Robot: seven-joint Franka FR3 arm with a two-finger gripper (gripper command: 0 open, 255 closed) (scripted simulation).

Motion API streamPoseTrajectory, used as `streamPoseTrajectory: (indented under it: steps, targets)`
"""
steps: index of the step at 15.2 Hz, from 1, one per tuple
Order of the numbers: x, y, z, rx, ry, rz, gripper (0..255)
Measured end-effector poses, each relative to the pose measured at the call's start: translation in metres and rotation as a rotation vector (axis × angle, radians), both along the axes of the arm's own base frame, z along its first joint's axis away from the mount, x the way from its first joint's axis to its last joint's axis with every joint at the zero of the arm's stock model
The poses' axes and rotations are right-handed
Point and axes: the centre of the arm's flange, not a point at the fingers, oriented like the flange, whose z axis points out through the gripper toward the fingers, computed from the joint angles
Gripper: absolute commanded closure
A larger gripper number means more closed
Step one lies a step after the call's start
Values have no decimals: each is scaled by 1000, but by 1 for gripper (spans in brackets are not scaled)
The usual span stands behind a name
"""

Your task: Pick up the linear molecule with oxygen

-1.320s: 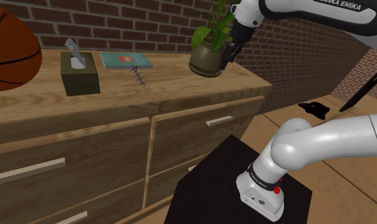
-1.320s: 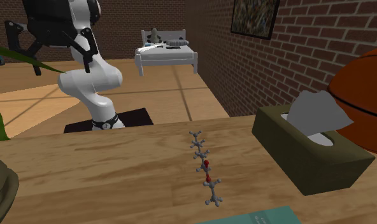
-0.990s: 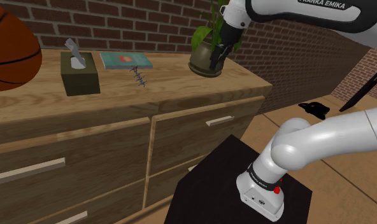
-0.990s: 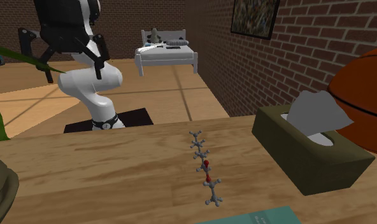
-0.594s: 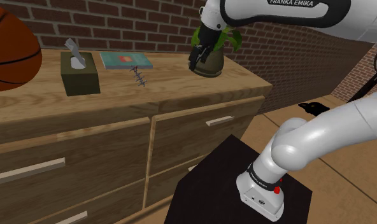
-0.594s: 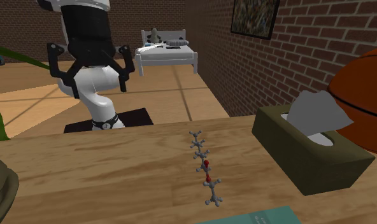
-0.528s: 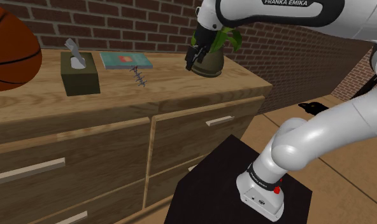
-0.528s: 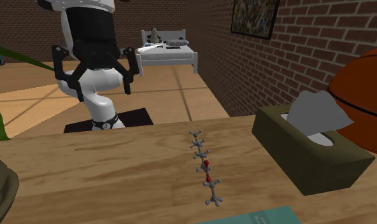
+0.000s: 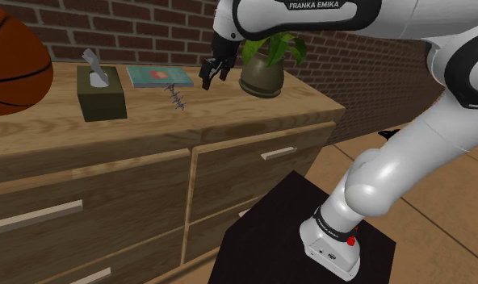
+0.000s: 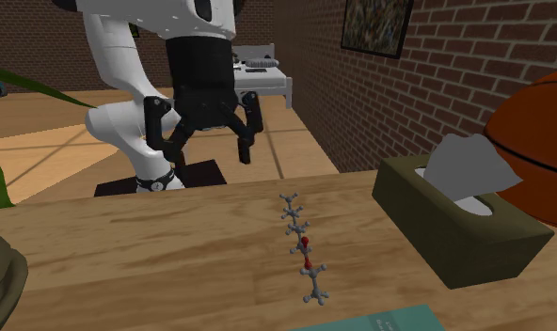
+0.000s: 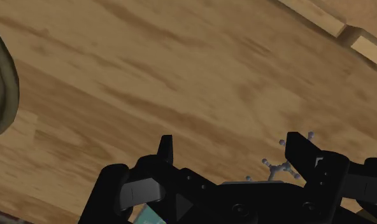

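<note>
Shoulder view: my gripper [image 9: 209, 74] hangs wide open and empty over the dresser [image 9: 253, 110], the thin molecule chain [image 9: 177, 96] lying flat just beyond its fingertips; descending off-centre, I risk one finger knocking it aside.

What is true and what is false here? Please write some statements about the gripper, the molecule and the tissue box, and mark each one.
1. The gripper is open and empty. True.
2. The molecule lies on the dresser. True.
3. A tissue sticks out of the tissue box. True.
4. The molecule is inside the tissue box. False: it lies on the wood beside the box, apart from it.
5. The gripper touches the molecule. False: it hangs above the dresser, apart from the molecule.
</note>
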Motion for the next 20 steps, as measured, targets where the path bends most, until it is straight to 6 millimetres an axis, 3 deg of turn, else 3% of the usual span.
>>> streamPoseTrajectory:
  steps: [9, 17, 18, 20]
  targets:
    - [81, 70, -22, 17, -37, 23, 0]
    - [89, 77, -59, 19, -41, 25, 0]
    - [89, 77, -62, 19, -41, 25, 255]
    - [89, 78, -64, 19, -41, 25, 255]
